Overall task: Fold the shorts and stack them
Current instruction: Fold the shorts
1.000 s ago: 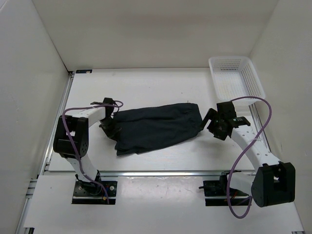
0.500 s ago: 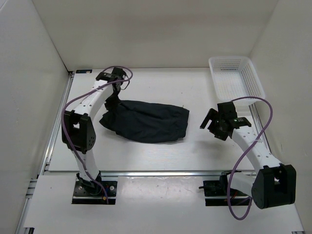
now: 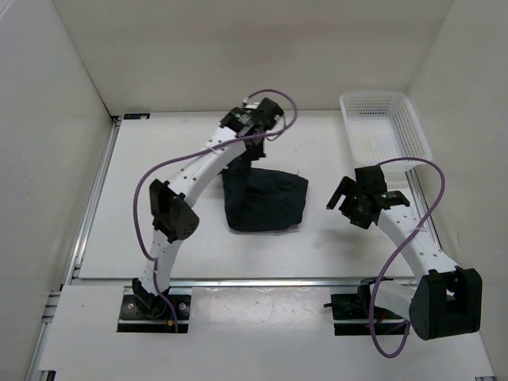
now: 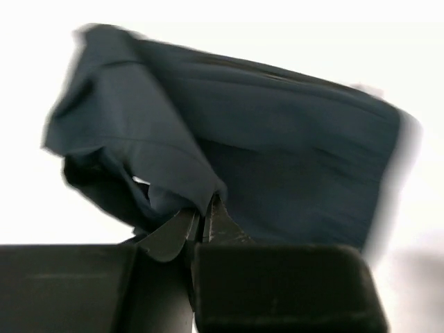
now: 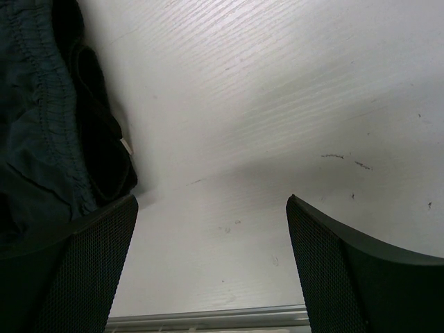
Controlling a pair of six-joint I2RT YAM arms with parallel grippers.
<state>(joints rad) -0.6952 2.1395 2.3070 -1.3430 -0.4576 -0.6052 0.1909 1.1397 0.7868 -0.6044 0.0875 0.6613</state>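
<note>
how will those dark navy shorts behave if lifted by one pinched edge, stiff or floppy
Probably floppy: the dark navy soft fabric shorts drape and bunch in folds from the left gripper pinching them. Likely light, since a small pinch holds up one side. Pushed, they would probably wrinkle rather than slide.

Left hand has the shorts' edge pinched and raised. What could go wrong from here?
1. The left hand pinches only a thin bit of the shorts; it may slip free.
2. The right hand stands open beside the shorts, pinning nothing, so the pile might drag instead of folding.
</note>
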